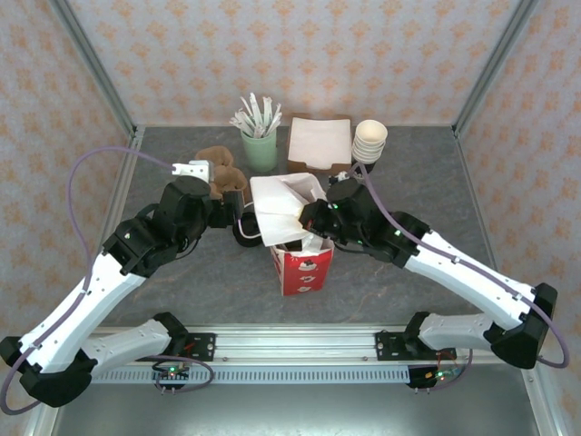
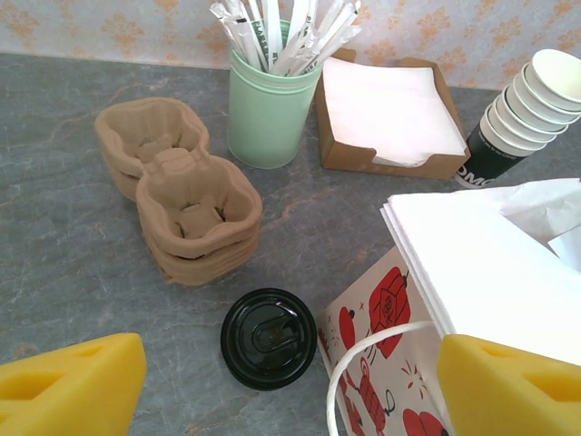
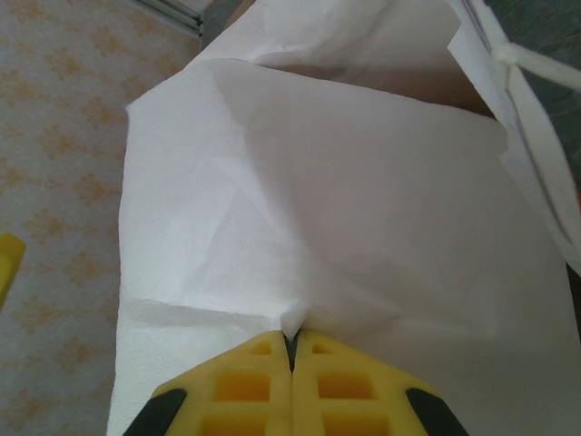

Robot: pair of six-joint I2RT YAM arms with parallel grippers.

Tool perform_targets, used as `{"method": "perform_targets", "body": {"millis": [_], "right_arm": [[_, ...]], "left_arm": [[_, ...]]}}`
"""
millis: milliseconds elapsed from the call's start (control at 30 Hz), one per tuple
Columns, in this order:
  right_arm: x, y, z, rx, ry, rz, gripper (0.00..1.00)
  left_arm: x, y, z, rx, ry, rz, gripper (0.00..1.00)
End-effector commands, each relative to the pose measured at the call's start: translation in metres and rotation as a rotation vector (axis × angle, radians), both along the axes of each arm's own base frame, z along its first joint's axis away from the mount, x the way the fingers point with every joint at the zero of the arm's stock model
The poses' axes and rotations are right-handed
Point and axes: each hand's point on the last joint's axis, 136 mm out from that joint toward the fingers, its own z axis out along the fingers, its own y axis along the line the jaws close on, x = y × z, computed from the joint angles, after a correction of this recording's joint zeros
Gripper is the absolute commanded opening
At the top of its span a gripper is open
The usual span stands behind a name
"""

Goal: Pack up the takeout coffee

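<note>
— The small paper cup with round black plastic lid (image 2: 270,338)?
— Twelve o'clock of the left gripper (image 2: 290,392), spread wide. The right gripper (image 3: 290,343) pinches the white napkins at the cup's three.

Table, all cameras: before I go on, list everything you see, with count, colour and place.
table: one, grey stone look, under everything.
paper bag: one, red and white print, table centre.
white napkins: a stack, white, over the bag mouth.
black lid: one, black, on the table left of the bag; cup beneath cannot be told.
cup carriers: a stack, brown pulp, back left.
green cup: one, pale green, back centre, holding wrapped sticks.
napkin box: one, brown cardboard, white sheets inside, right of the green cup.
paper cups: a nested stack, cream, lowest one dark, back right.
left pincer: one, yellow, open, above the lid.
right pincer: one, yellow, shut on the white napkins.
</note>
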Motion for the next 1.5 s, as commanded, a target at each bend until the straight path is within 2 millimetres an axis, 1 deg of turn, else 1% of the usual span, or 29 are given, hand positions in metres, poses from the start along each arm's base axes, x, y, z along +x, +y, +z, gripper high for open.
{"method": "perform_targets", "body": {"millis": [0,100,233,367,633,733,833,900,967,1067,1167,1200,1333,1467], "right_arm": [[0.006,-0.009,-0.005,-0.146,-0.053,-0.026,0.00],[0.006,-0.004,-0.013,-0.214,-0.055,-0.009,0.00],[0.008,-0.007,-0.025,-0.313,-0.059,-0.029,0.00],[0.008,-0.004,-0.035,-0.373,-0.066,-0.027,0.00],[0.010,-0.002,-0.062,-0.495,-0.045,-0.017,0.00],[0.009,-0.001,-0.066,-0.554,-0.067,-0.022,0.00],[0.009,0.000,-0.068,-0.573,-0.065,-0.026,0.00],[0.010,0.001,-0.063,-0.557,-0.069,-0.035,0.00],[0.011,0.001,-0.054,-0.532,-0.085,-0.041,0.01],[0.011,-0.002,-0.037,-0.501,-0.116,-0.053,0.20],[0.012,-0.003,-0.017,-0.477,-0.150,-0.054,0.34],[0.013,-0.003,-0.011,-0.474,-0.161,-0.053,0.37],[0.016,-0.003,0.006,-0.469,-0.198,-0.055,0.40],[0.023,0.010,0.018,-0.430,-0.246,-0.038,0.39]], "left_arm": [[-0.001,0.006,0.002,-0.014,-0.012,0.029,0.84],[-0.002,0.007,0.002,-0.014,-0.016,0.032,0.84],[-0.002,0.009,0.001,-0.015,-0.015,0.041,0.84],[-0.003,0.011,0.000,-0.011,-0.012,0.048,0.84],[-0.005,0.013,0.000,-0.015,-0.017,0.051,0.85],[-0.005,0.012,0.001,-0.024,-0.020,0.051,0.85],[-0.004,0.011,0.001,-0.029,-0.022,0.048,0.85],[-0.004,0.010,0.001,-0.028,-0.021,0.045,0.85],[-0.003,0.010,0.001,-0.027,-0.020,0.043,0.85],[-0.003,0.008,0.000,-0.028,-0.018,0.037,0.85],[-0.003,0.008,0.000,-0.027,-0.017,0.038,0.85],[-0.003,0.009,0.000,-0.026,-0.017,0.041,0.85],[-0.003,0.009,0.001,-0.029,-0.019,0.043,0.86],[-0.003,0.009,0.001,-0.034,-0.018,0.042,0.85]]}}
